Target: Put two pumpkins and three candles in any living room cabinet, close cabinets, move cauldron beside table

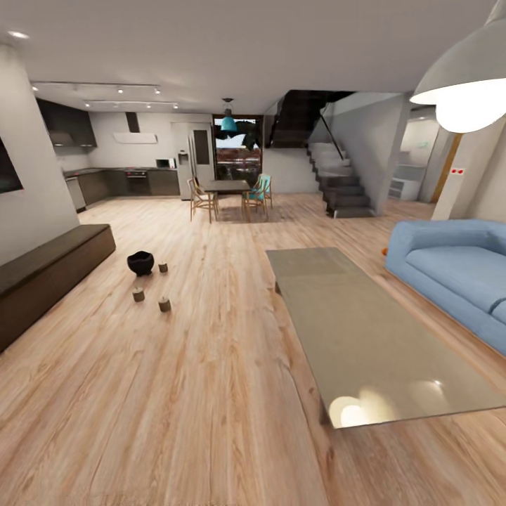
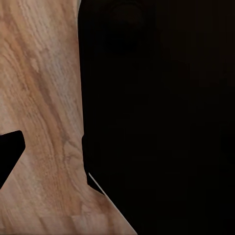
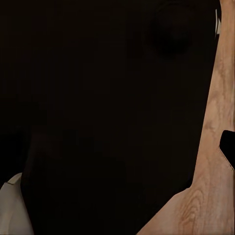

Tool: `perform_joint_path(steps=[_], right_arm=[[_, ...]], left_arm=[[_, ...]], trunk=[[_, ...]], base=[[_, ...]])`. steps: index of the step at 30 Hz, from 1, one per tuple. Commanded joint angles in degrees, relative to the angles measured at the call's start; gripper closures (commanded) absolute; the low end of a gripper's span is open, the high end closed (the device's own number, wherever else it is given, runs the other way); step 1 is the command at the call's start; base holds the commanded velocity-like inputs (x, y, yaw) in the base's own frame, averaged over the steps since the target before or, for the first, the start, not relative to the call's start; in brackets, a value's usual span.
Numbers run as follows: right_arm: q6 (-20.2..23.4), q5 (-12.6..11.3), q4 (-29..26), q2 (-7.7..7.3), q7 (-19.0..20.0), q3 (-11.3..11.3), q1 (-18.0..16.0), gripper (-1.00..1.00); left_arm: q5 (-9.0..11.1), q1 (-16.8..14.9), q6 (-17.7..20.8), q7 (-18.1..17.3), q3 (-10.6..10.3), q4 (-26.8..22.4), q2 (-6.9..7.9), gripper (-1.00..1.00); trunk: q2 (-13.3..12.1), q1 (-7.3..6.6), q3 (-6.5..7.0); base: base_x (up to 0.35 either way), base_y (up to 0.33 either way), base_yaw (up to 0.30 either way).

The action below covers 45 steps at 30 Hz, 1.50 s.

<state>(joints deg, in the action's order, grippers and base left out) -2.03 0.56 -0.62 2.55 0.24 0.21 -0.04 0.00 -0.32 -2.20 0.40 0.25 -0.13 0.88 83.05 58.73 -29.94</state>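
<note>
The black cauldron (image 1: 140, 262) sits on the wood floor at the left, in front of the long dark brown cabinet (image 1: 49, 270), whose fronts are shut. Three short candles (image 1: 163, 267) (image 1: 138, 294) (image 1: 164, 303) stand around the cauldron. A small orange pumpkin (image 1: 384, 251) peeks out by the sofa's far end. The glossy low table (image 1: 365, 330) lies ahead at the right. My left gripper (image 2: 117, 156) hangs over the floor beside my dark body, with one black fingertip (image 2: 10, 152) far out at the picture's edge. The right gripper (image 3: 117, 147) shows one fingertip (image 3: 227, 147) the same way.
A blue sofa (image 1: 457, 270) stands right of the table. Far back are a dining table with chairs (image 1: 228, 193), stairs (image 1: 341, 186) and the kitchen (image 1: 119, 179). A white lamp (image 1: 467, 88) hangs at the upper right. Open wood floor lies between cabinet and table.
</note>
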Motion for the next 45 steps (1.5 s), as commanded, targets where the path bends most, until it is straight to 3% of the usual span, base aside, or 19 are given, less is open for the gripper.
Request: perform_joint_path(steps=[1,45], right_arm=[[-0.2,0.1,0.0,0.0,0.0,0.0,0.0,-1.0],[-0.2,0.1,0.0,0.0,0.0,0.0,0.0,-1.0]], left_arm=[[0.0,0.0,-0.2,0.0,0.0,0.0,0.0,-1.0],[0.0,0.0,-0.2,0.0,0.0,0.0,0.0,-1.0]], trunk=[[0.0,0.0,-0.08],[0.0,0.0,-1.38]], base=[[0.0,0.0,0.288],[0.0,0.0,0.284]])
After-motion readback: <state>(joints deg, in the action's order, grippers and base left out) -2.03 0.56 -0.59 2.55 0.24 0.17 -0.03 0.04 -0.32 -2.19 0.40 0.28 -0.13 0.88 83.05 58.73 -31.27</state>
